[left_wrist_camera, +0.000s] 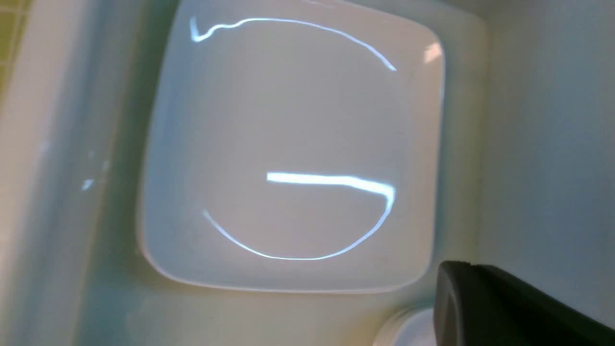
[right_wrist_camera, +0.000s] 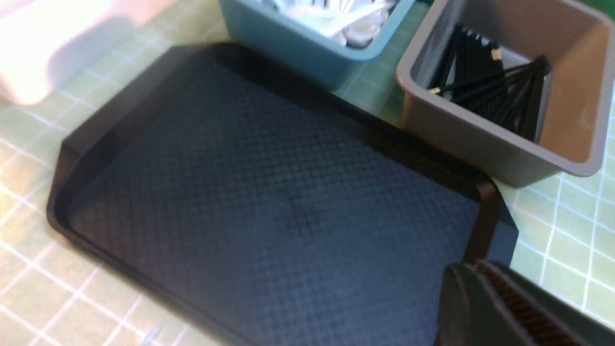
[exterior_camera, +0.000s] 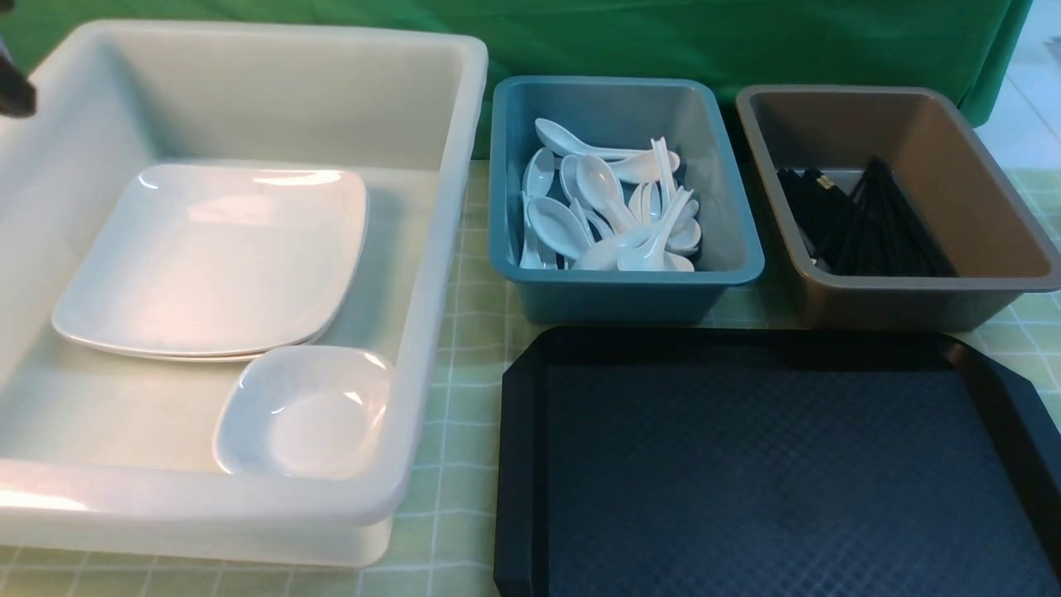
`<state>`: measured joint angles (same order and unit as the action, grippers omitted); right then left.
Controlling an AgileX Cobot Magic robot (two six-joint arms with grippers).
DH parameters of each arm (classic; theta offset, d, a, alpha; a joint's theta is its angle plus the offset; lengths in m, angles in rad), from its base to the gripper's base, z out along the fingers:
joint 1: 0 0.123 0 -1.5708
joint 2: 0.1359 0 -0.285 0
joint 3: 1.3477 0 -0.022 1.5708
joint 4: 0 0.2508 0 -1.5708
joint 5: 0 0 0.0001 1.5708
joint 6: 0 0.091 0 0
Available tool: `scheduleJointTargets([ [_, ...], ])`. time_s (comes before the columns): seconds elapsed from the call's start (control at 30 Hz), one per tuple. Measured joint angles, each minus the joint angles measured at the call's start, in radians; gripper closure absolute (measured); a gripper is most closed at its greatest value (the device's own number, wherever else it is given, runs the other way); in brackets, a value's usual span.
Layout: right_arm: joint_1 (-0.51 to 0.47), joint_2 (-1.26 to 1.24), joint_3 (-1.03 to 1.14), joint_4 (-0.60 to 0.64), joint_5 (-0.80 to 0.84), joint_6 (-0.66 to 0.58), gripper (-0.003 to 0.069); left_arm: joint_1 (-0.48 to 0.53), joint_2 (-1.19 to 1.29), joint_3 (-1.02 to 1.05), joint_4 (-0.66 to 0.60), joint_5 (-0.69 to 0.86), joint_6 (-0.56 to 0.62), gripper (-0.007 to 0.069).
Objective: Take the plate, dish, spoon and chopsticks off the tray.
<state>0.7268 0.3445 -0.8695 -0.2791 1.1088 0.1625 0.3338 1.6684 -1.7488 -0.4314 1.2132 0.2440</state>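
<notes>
Start from the left gripper [exterior_camera: 18, 93], high at the left edge of the frame, closed narrow and gripping nothing visible. From there, look down and toward the middle for the plate [exterior_camera: 215, 257], lying flat in the white tub [exterior_camera: 437, 282] at left, stacked on another, with long axis running roughly side to side; impossible to tell which of the stack came under the task. Near the tub's lower right corner, find the dish [exterior_camera: 302, 414], upright and close beside the plates. For both, count the left arm nearer. Over the tray [right_wrist_camera: 269, 168], find the right gripper [right_wrist_camera: 473, 276], likewise closed narrow, with nothing seen held. At top centre, note the blue tub [exterior_camera: 626, 293] full of white spoons, probably including the spoon, too alike to single out. At upper right, note the brown tub [exterior_camera: 928, 298] with black sticks bunched inside, presumably including the chopsticks. At lower right, see bare tray surface and no tableware. Judge the clearing apparently complete, calling at most for drawing both arms back clear of the tub walls
</notes>
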Motion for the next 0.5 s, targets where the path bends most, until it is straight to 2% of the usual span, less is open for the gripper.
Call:
scheduleJointTargets([
  [0.17,0.0,-0.132,0.229,0.004,-0.403,0.001,0.0652,-0.092,-0.03,0.0,0.0,0.002,0.008,0.0638],
  [0.2,0.0,-0.136,0.24,0.004,-0.438,0.001,0.0652,-0.095,-0.03,0.001,0.0,0.002,0.01,0.0638],
  [0.27,0.0,-0.141,0.365,0.006,-0.645,0.001,0.0652,-0.117,-0.029,0.003,0.0,0.002,0.034,0.0638],
  [0.4,0.0,-0.126,0.494,0.008,-0.903,0.002,0.0652,-0.124,-0.029,0.003,0.0,0.002,0.049,0.0637],
  [0.5,0.0,-0.121,0.538,0.008,-1.021,0.002,0.0652,-0.124,-0.029,0.003,0.0,0.002,0.049,0.0637],
])
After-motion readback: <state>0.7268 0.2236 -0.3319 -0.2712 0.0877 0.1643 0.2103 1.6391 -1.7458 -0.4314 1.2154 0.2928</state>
